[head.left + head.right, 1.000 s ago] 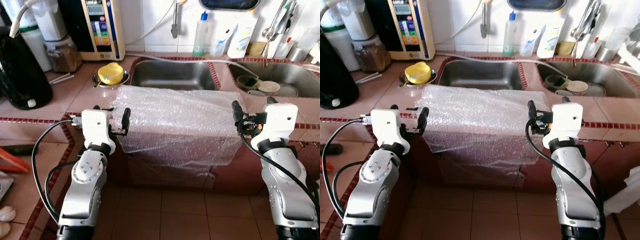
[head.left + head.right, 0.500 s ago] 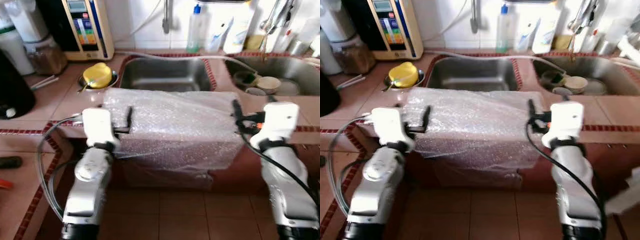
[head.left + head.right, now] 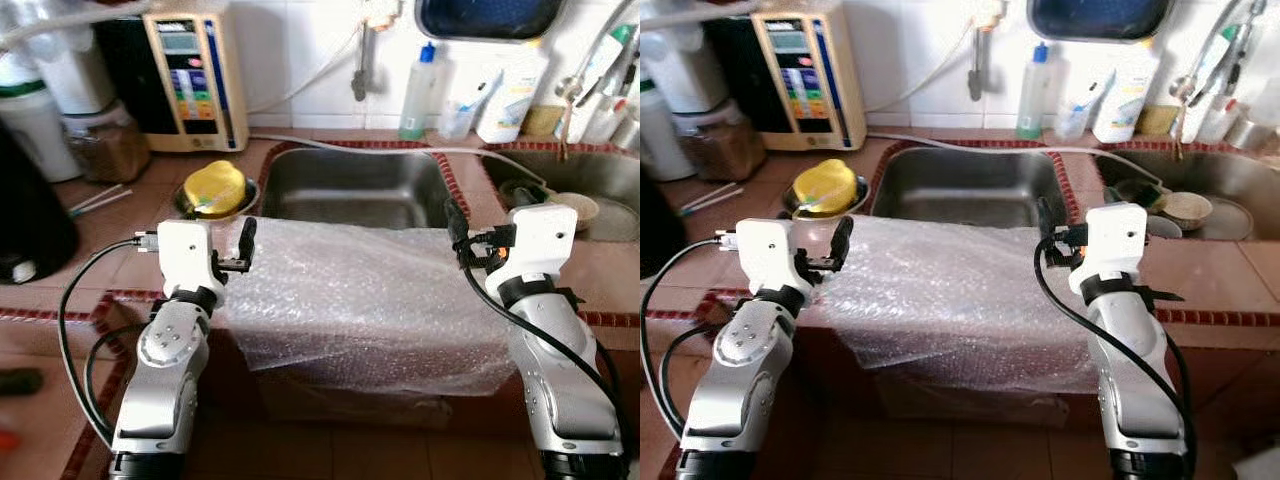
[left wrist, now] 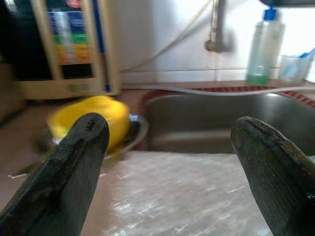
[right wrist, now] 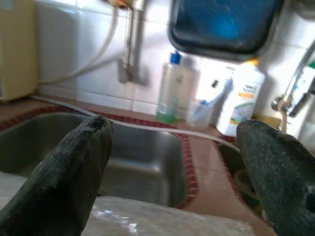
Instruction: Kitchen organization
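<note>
Both grippers spread, poised at the ends of the bubble wrap

Left gripper (image 3: 218, 245) and right gripper (image 3: 484, 222) hold nothing, fingers apart; bubble wrap (image 3: 365, 300) lies between them, draped over the counter (image 3: 85, 235) edge, sink (image 3: 350, 183) just beyond the fingertips. Best approach, I judge: lower both evenly, pinch the sheet's ends together, lift level so it doesn't slide

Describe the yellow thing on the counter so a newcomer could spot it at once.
Start at the empty steel sink behind the bubble wrap. On the counter just left of that sink sits a small metal bowl, and the yellow object rests in it, the one bright yellow item there.
</note>
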